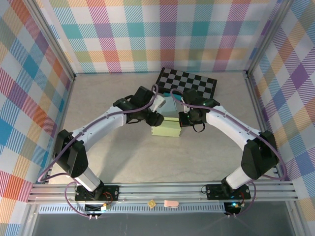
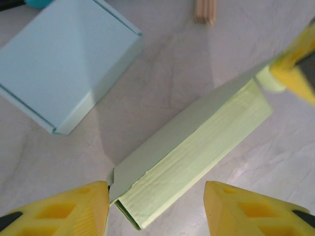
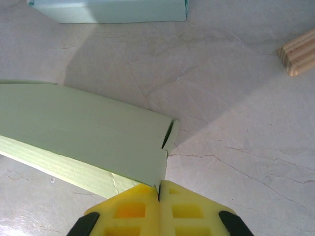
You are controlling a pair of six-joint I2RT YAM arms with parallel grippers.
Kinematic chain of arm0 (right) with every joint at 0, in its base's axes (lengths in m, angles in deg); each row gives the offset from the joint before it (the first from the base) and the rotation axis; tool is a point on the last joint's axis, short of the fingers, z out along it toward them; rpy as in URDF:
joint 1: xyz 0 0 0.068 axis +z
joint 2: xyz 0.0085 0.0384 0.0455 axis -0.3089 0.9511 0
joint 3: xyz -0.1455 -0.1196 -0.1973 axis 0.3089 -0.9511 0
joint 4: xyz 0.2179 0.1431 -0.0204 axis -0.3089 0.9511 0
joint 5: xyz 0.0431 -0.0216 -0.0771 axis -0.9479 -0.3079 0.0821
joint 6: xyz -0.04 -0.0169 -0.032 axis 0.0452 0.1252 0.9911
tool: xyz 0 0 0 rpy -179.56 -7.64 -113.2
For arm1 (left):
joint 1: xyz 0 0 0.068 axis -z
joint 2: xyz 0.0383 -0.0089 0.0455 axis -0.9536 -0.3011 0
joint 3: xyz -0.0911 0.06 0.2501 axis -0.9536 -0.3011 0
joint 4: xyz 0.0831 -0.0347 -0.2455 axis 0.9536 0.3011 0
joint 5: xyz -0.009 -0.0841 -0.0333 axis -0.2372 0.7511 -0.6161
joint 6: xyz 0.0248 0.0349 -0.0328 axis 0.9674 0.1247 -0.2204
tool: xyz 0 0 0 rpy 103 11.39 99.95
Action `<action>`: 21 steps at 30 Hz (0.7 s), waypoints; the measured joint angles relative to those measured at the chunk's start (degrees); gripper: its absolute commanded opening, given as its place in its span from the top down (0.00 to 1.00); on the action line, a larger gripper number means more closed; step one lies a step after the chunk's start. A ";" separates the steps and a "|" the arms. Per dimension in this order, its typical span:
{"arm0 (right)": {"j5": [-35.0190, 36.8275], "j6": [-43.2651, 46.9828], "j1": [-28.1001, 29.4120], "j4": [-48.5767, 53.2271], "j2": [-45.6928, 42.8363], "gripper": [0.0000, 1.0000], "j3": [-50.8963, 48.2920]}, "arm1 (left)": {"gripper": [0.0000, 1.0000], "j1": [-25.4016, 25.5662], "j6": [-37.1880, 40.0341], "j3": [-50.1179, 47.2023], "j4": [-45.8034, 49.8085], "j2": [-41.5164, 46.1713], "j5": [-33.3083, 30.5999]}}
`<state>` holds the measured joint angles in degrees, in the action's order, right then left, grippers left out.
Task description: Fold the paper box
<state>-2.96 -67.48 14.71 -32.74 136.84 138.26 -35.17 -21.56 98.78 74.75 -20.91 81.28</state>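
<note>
The paper box (image 1: pixel 166 130) is pale green and lies partly folded and flat on the table's middle. In the left wrist view its near end (image 2: pixel 197 142) sits between my left gripper's (image 2: pixel 156 209) spread yellow fingers. The left finger (image 2: pixel 74 206) touches the box's flap corner, and the right finger stands apart from the box. My left gripper (image 1: pixel 156 119) is open. From the other side, my right gripper (image 3: pixel 159 189) is shut on the box's (image 3: pixel 83 132) lower corner edge, which runs into the seam between its fingers. It also shows in the top view as the right gripper (image 1: pixel 183 120).
A light blue folded box (image 1: pixel 170 105) lies just behind the green one, near both wrists (image 2: pixel 64 59). A black-and-white checkerboard (image 1: pixel 189 81) is at the back. A small wooden block (image 3: pixel 298 56) rests on the table nearby. Plaid walls enclose the table.
</note>
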 measured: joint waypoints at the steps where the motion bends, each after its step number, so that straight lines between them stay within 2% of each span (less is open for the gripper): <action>1: 0.11 0.00 0.00 0.20 0.00 1.00 0.13 | 0.51 0.00 -1.95 1.01 1.38 0.26 -0.42; 9: 0.72 -0.24 0.00 1.03 1.01 1.00 1.20 | 0.51 0.00 -9.44 1.95 10.84 1.20 -3.21; 16: 0.83 -0.31 0.00 1.09 1.07 1.00 1.29 | 0.50 -2.16 -10.01 6.40 12.79 -3.45 -4.61; 21: 0.85 -0.28 0.00 1.33 1.46 1.00 1.97 | 0.52 -4.74 -6.88 10.73 12.74 -9.01 -1.95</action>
<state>-2.11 -67.77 14.71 -31.40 138.30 140.23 -39.92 -28.44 109.51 87.49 -29.91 79.33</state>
